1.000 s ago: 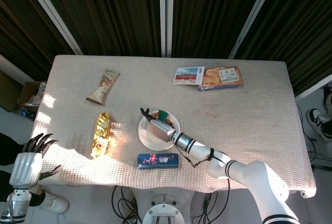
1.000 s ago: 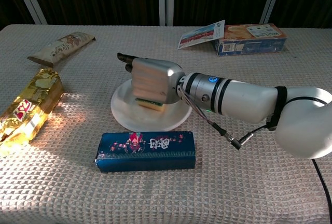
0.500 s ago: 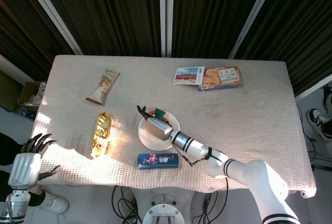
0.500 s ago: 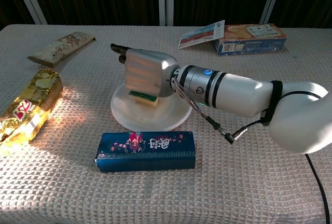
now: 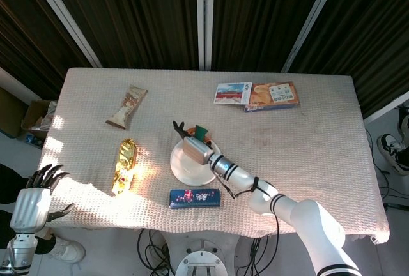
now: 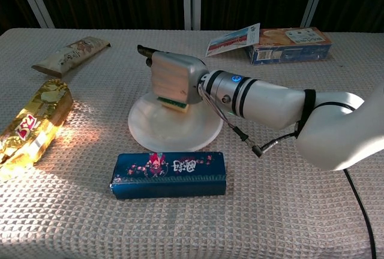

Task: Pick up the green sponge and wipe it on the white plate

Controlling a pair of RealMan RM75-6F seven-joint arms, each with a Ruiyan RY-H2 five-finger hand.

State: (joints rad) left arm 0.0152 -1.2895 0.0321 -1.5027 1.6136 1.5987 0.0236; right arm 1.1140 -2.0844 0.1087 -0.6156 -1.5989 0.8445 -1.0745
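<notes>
The right hand [image 6: 175, 78] reaches in over the white plate [image 6: 174, 130], its fingers wrapped down around the green sponge [image 6: 174, 103], which shows beneath the palm as a green top over a yellow body; the sponge's lower edge sits at the far part of the plate, though whether it presses on the plate surface or hangs just above cannot be told. In the head view the same hand [image 5: 197, 149] covers the far rim of the plate [image 5: 185, 172], with a bit of the sponge [image 5: 202, 130] peeking out past the dark fingers [image 5: 179, 126]. The plate rests near the middle of the cloth-covered worktop [image 5: 319, 161]. Just in front of it, toward the robot, lies a dark blue box [image 6: 168, 174] with a flowered print, close to the plate but apart from it. To the left lies a gold foil snack packet [image 6: 31, 126] in a patch of sunlight, and beyond it a brown-and-white wrapped bar [image 6: 71, 53]. At the far right sits a flat printed carton [image 6: 282, 43] with a picture card leaning on it. The left hand [image 5: 35, 196] hangs off the worktop's near left corner, its dark fingers [image 5: 50, 175] spread and holding nothing.
</notes>
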